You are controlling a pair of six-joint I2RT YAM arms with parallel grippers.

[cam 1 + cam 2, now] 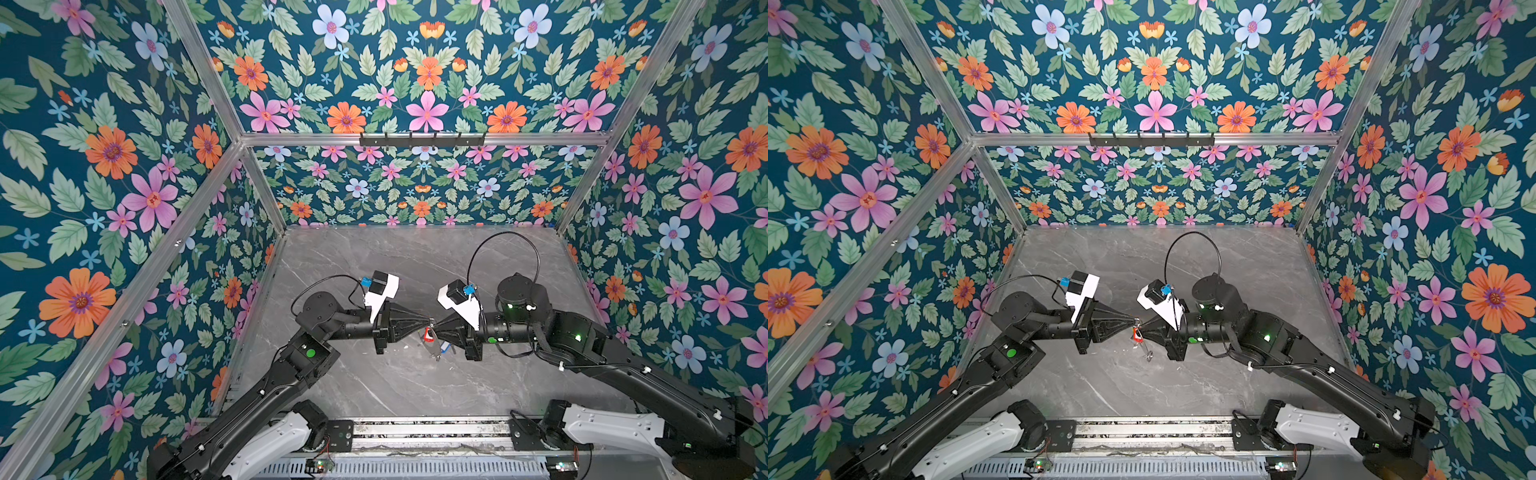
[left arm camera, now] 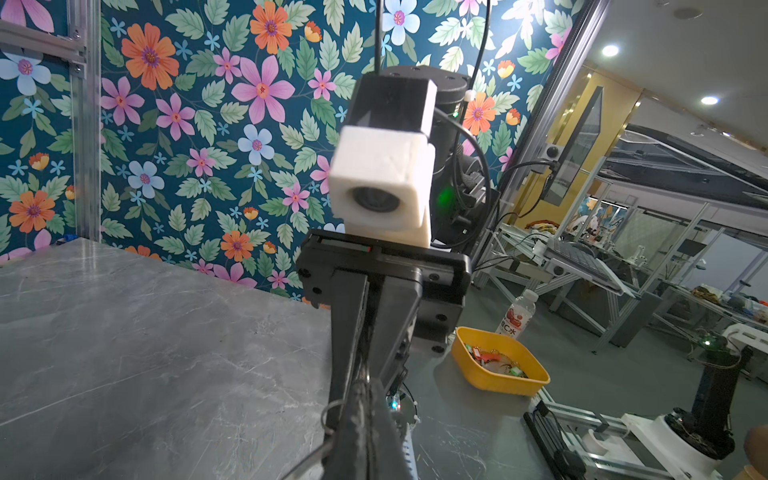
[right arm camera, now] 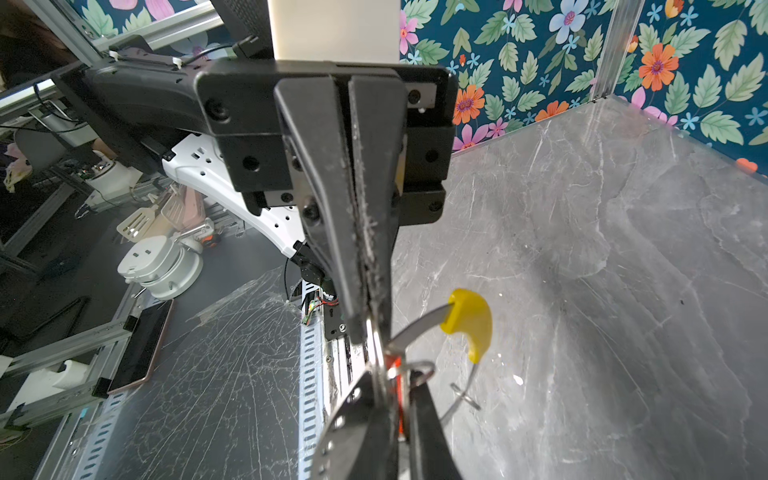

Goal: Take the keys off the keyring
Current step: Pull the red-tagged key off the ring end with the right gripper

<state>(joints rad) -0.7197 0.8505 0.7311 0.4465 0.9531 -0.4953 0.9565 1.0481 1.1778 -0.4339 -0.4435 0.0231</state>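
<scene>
Both grippers meet tip to tip above the middle of the grey marble table (image 1: 374,382). My left gripper (image 1: 425,321) (image 2: 365,386) is shut on the thin silver wire of the keyring (image 3: 415,328), whose yellow sleeve (image 3: 469,322) curves off beside the tips. My right gripper (image 1: 434,326) (image 3: 392,376) is shut on the red tag (image 1: 429,334) (image 3: 400,399) of one of the keys. A small split ring (image 3: 419,370) sits at the tips. A silver key (image 1: 436,354) (image 1: 1148,354) hangs below the red tag. A blue tag (image 1: 445,345) shows under the right gripper.
A black hook rail (image 1: 422,139) is fixed to the back wall. Floral walls close in three sides of the table. Off the table, the left wrist view shows a yellow tray (image 2: 482,376) with tagged keys and a bottle (image 2: 517,313).
</scene>
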